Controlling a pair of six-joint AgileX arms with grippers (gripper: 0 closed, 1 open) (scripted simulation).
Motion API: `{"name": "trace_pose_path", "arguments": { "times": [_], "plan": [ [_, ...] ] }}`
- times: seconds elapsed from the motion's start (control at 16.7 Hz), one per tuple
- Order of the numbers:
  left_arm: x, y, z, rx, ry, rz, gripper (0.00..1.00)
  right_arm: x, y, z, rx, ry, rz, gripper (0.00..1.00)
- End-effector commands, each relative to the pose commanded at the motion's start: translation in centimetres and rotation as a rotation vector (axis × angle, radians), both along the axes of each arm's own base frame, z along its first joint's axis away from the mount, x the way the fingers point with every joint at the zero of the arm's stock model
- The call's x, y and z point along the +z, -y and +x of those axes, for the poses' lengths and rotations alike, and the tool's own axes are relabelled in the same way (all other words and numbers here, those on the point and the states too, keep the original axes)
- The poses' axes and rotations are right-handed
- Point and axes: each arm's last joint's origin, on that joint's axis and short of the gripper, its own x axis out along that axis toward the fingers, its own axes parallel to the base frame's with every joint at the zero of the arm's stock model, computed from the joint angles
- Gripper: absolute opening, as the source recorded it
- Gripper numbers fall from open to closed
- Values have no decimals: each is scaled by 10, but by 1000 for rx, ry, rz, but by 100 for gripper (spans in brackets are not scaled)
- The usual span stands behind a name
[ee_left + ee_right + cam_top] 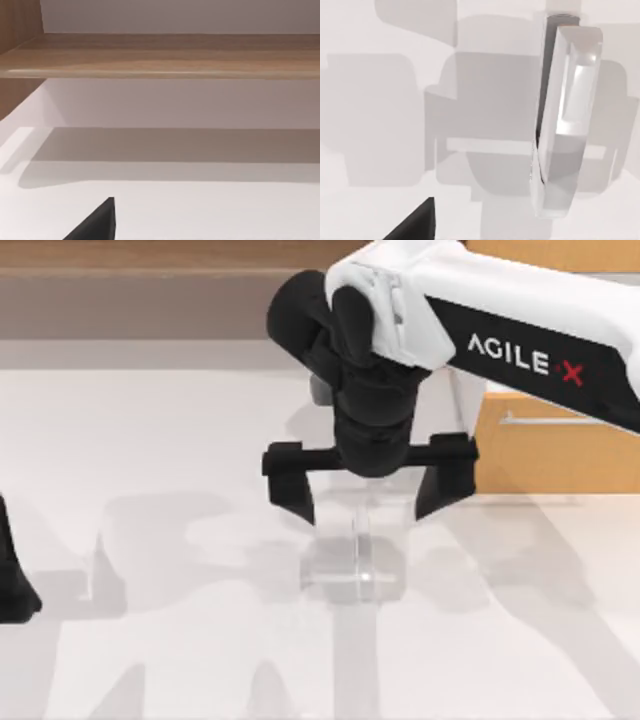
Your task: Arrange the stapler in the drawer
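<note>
The stapler (pixel 362 552) is a narrow, almost see-through whitish bar lying on the white table near the middle. In the right wrist view the stapler (pixel 567 125) appears as a long pale bar close below the camera. My right gripper (pixel 368 495) hangs open just above its far end, with one black finger on each side and nothing between them. The drawer (pixel 560 455) stands at the right, behind my right arm, with an orange-tan front and a thin silver handle (pixel 540 421). My left arm (pixel 12 580) is parked at the table's left edge.
A paler brown wooden shelf (pixel 160 55) runs along the back of the table, and its board (pixel 150 255) also crosses the top view's upper left. White tabletop (pixel 150 440) stretches between the two arms.
</note>
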Motion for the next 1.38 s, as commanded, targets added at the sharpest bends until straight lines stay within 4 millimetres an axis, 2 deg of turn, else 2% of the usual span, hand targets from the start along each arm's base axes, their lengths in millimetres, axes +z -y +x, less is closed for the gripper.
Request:
{"name": "trace_pose_path", "arguments": {
  "times": [0.24,0.72,1.02,1.38],
  "plan": [
    [0,0,0,0,0,0,100,-4,-1,-1,3,1,1,100],
    [0,0,0,0,0,0,100,-67,0,0,0,0,0,100],
    [0,0,0,0,0,0,100,-70,0,0,0,0,0,100],
    [0,0,0,0,0,0,100,-70,0,0,0,0,0,55]
  ]
}}
